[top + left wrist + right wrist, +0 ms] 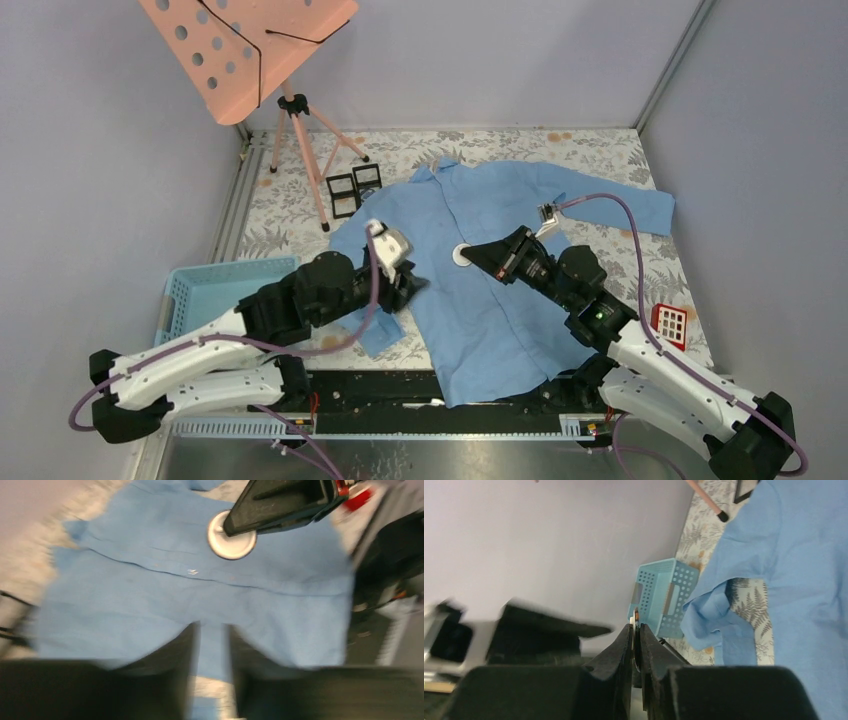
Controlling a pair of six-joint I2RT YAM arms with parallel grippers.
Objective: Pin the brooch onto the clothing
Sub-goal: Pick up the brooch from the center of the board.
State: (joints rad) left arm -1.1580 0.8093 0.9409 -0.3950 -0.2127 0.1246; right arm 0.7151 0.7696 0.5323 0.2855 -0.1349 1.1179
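Right gripper (635,630): jaws pinched onto the brooch (231,544), a round pale disc held by its edge. Its own camera shows only a thin sliver between the fingertips.
Brooch position: centre of the overhead frame, over the chest of the clothing (500,310), just beside the button strip. It is held up in the air, not touching the cloth.
Left gripper (212,627): jaws close together with a narrow slot and blue cloth showing through it. The view is blurred, but it is not pinching the fabric.
Left gripper position: just left of centre in the overhead frame, at the shirt's edge by a folded sleeve, near the right gripper.
Clothing: spread front up, collar toward the top of the frame, on the patterned table (620,150).
Basket (215,285): lower left, well apart from the brooch.
Risk, fabric: thin weave would likely pucker or slide under the pin if nothing holds it taut.
Risk, layers: pressing down could catch front and back together.
Risk, grip: an edge hold may let the disc twist.
Risk, crowding: the two grippers could knock together.
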